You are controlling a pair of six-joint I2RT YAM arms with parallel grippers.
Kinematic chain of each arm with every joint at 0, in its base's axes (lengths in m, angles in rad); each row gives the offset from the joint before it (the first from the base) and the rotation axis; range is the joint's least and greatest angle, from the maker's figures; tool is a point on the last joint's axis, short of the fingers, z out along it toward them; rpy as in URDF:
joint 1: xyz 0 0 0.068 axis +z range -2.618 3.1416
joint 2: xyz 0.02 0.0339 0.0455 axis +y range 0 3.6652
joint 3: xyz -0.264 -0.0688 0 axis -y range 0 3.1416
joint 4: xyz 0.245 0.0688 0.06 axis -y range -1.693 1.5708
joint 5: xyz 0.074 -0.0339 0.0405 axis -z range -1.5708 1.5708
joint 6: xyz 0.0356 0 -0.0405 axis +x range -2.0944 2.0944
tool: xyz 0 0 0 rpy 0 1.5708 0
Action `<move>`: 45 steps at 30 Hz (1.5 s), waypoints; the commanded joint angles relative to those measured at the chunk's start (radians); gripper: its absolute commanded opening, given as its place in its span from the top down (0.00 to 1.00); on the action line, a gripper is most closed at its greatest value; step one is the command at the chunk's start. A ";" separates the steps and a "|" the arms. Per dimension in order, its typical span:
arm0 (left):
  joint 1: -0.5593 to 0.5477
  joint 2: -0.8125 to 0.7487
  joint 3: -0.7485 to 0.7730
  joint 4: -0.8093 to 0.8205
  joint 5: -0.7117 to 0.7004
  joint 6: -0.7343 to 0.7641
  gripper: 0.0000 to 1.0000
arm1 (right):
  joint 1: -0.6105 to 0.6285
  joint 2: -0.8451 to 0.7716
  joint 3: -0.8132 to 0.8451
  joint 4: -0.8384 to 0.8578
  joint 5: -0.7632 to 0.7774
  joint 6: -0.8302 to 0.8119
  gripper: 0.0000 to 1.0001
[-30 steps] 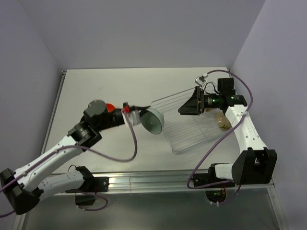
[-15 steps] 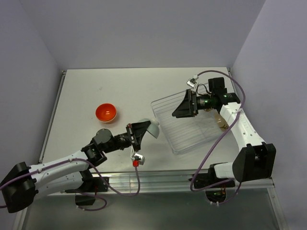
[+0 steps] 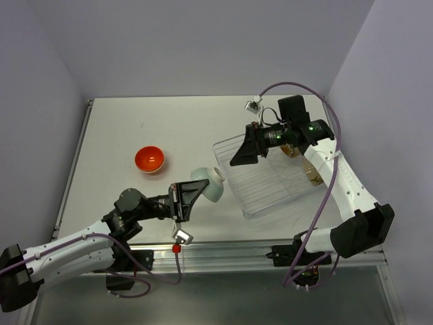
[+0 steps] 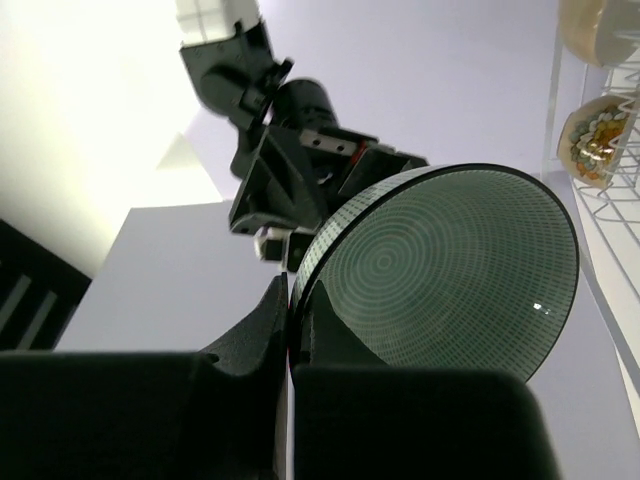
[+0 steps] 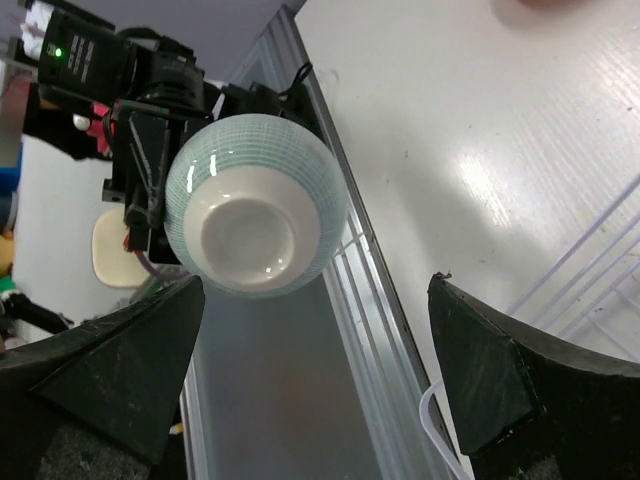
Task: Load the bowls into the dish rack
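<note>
Between the arms, just left of the rack (image 3: 267, 193), the left gripper (image 3: 189, 195) clamps the mint bowl (image 3: 210, 184) by its rim. The right gripper (image 3: 241, 152) faces its foot, jaws wide apart. Likely a handover: right should close firmly before left releases.

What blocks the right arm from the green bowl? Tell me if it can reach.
Likely yes: the open right gripper faces the green bowl across clear air; the left gripper pinches only its rim.
</note>
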 commanded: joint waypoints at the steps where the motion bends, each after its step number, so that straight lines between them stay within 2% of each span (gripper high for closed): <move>1: -0.008 -0.021 -0.002 0.021 0.080 0.097 1.00 | 0.058 0.026 0.067 -0.143 0.039 -0.124 0.00; 10: -0.020 -0.024 0.007 0.003 0.095 0.132 1.00 | 0.180 0.063 0.081 -0.175 0.062 -0.129 0.00; 22: -0.028 -0.048 -0.013 -0.018 0.092 0.154 1.00 | 0.199 0.108 0.119 -0.230 -0.056 -0.155 0.05; 40: -0.040 -0.022 0.007 -0.031 0.066 0.168 1.00 | 0.268 0.088 0.075 -0.190 0.016 -0.104 0.03; 45: -0.041 -0.024 0.016 -0.057 0.049 0.174 1.00 | 0.280 0.089 0.071 -0.195 0.000 -0.118 0.07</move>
